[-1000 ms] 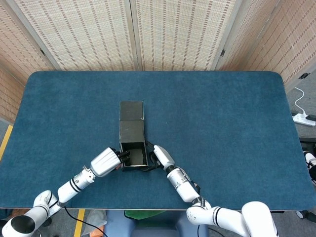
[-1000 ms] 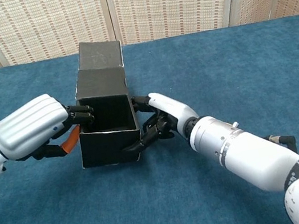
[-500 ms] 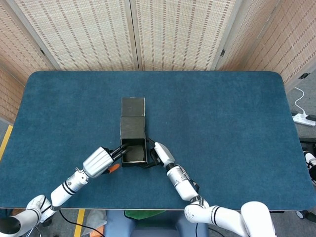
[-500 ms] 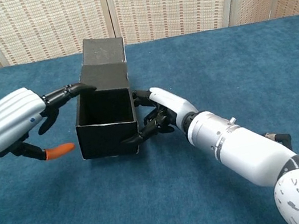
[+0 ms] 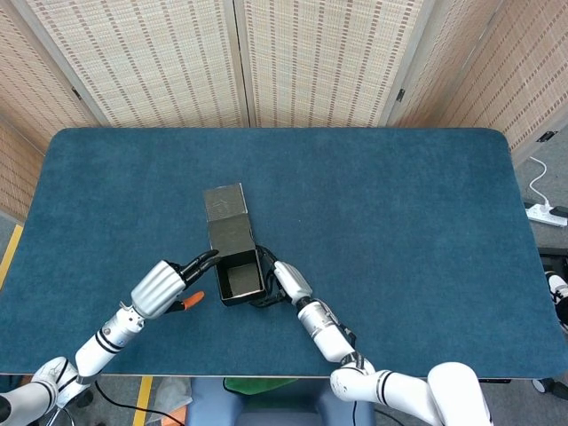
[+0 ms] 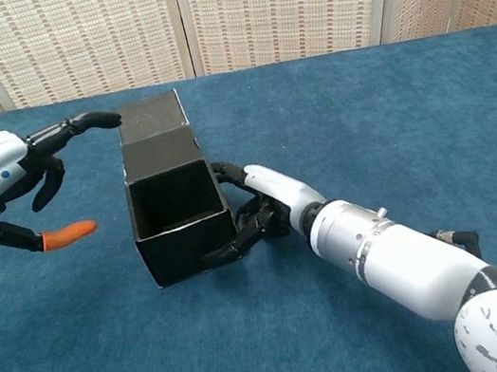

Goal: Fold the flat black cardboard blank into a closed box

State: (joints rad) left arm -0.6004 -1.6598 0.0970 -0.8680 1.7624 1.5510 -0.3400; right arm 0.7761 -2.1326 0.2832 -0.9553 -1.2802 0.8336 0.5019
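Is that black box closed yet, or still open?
Still open. The box shows a hollow inside at its near end, and its lid flap lies flat beyond it.

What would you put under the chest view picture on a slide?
Right hand grips the half-folded black box, its top open, while the open left hand hovers beside it above the blue table.

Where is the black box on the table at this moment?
In the head view the black box stands left of the middle of the blue table, near its front edge, between the left hand and the right hand.
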